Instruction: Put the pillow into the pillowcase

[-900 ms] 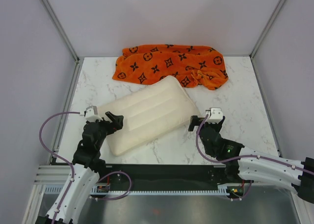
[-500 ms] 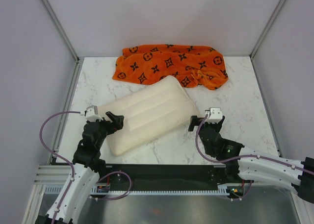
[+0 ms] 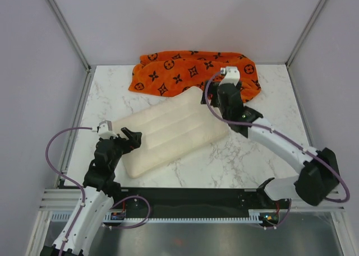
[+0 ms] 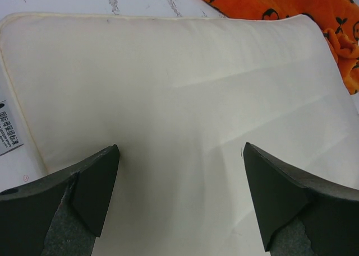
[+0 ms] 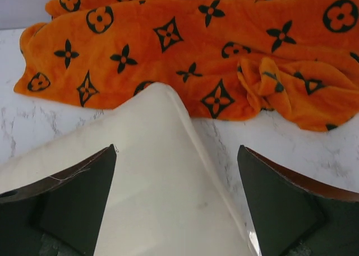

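The cream-white pillow (image 3: 168, 130) lies slantwise in the middle of the marble table. The orange pillowcase (image 3: 190, 71) with black motifs lies crumpled behind it, against the back wall. My left gripper (image 3: 132, 137) is open and empty over the pillow's near-left end; in the left wrist view (image 4: 179, 155) the pillow (image 4: 179, 88) fills the space between the jaws, with the pillowcase (image 4: 280, 4) at the top right. My right gripper (image 3: 212, 96) is open and empty over the pillow's far right corner; in the right wrist view (image 5: 176, 152) the pillow (image 5: 151, 183) and pillowcase (image 5: 185, 43) lie just ahead.
The marble table (image 3: 282, 122) is enclosed by white walls and metal frame posts (image 3: 67, 32). A small printed label (image 4: 8, 127) sticks out at the pillow's left edge. A purple cable (image 3: 56, 138) loops beside the left arm.
My right arm has swung from the near right of the pillow up to its far right corner, next to the pillowcase. The left arm, pillow and pillowcase have not moved.
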